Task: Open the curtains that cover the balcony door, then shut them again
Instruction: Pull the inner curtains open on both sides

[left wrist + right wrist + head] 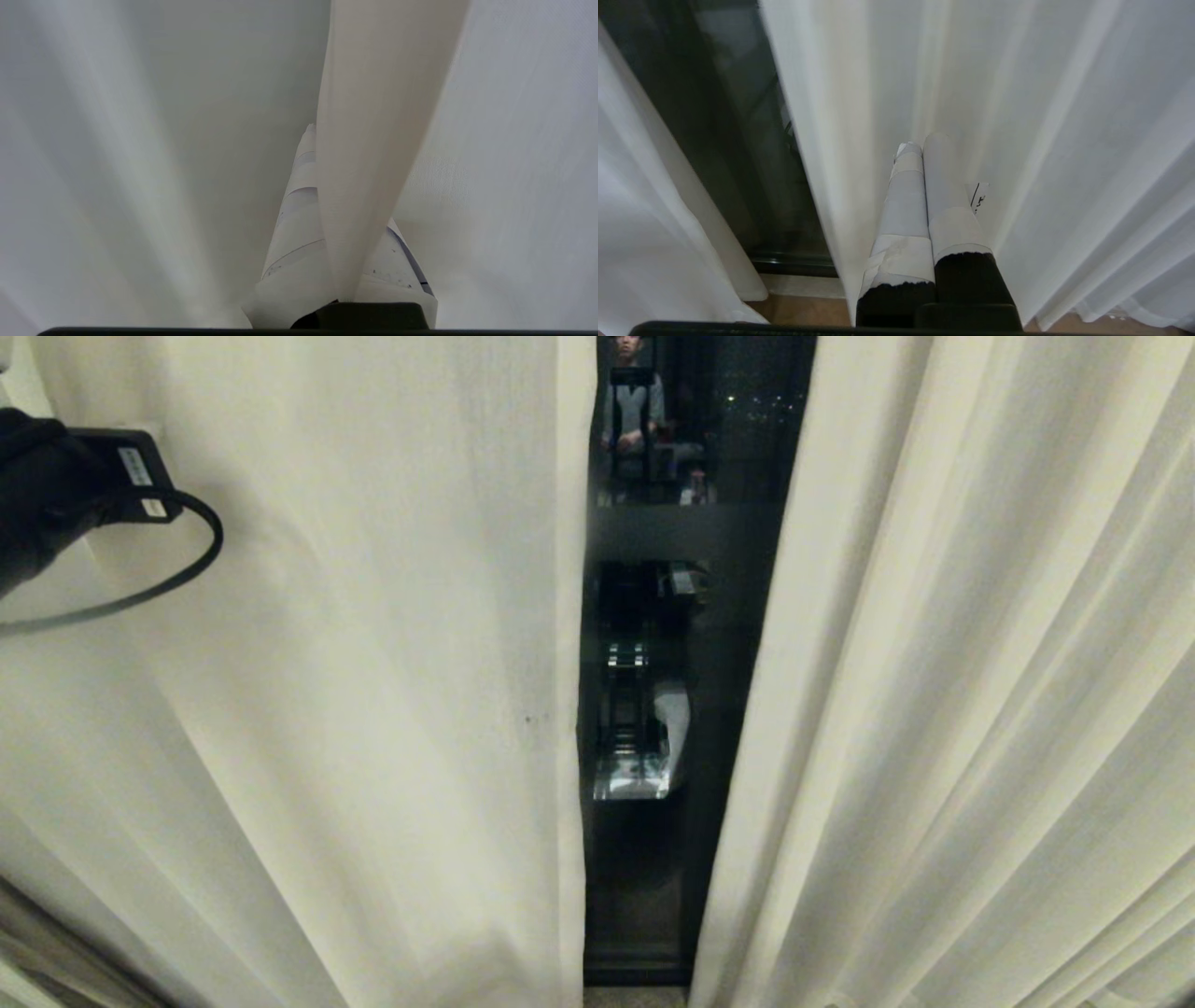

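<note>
Two cream-white curtains hang with a narrow gap between them: the left panel and the right panel. Through the gap shows the dark glass of the balcony door. My left arm's black wrist is at the upper left, against the left panel. In the left wrist view my left gripper is shut on a fold of curtain that runs between its taped fingers. My right gripper is shut on nothing, low beside the right panel and near the door glass.
The door glass reflects a person and the robot's body. A black cable loops from my left wrist. The door's dark bottom frame meets a pale sill and brown floor below the curtain hems.
</note>
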You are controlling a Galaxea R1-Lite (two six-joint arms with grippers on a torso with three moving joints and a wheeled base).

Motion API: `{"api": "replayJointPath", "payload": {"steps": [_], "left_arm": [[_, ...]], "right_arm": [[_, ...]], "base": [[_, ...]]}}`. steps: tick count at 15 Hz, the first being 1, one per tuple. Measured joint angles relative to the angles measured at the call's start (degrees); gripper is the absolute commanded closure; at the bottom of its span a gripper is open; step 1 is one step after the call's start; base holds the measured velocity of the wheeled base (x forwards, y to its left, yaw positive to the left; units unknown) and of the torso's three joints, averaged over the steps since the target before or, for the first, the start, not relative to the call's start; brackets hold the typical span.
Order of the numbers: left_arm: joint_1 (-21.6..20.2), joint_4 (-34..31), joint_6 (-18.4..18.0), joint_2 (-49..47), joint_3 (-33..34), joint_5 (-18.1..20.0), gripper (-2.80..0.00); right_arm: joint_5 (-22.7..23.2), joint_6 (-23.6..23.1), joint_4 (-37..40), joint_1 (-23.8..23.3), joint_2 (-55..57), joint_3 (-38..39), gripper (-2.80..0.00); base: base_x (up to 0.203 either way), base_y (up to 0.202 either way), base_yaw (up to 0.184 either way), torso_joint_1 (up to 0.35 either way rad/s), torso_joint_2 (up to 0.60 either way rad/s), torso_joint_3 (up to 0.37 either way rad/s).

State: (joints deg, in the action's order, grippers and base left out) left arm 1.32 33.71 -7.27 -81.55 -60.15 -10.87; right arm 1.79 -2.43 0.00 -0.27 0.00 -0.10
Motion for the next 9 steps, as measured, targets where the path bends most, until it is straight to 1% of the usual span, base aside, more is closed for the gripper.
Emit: {"api": "replayJointPath", "payload": {"steps": [6,8,9], "left_arm": [[-2.2,0.2,1.1,-4.1,-5.3,0.4,0.00],[-2.4,0.2,2.8,-5.2,-6.2,0.4,0.00],[-2.5,0.2,3.0,-5.7,-6.4,0.4,0.00]], "right_arm": [[0.0,0.0,0.0,0.0,0.0,0.0,0.00],[0.0,0.0,0.0,0.0,0.0,0.0,0.00],[0.0,0.0,0.0,0.0,0.0,0.0,0.00]], "base": [[0.000,0.189,0.001,0.002,0.00,0.001],[0.000,0.188,0.000,0.004,0.01,0.002],[0.000,0.195,0.001,0.002,0.00,0.000]]}}
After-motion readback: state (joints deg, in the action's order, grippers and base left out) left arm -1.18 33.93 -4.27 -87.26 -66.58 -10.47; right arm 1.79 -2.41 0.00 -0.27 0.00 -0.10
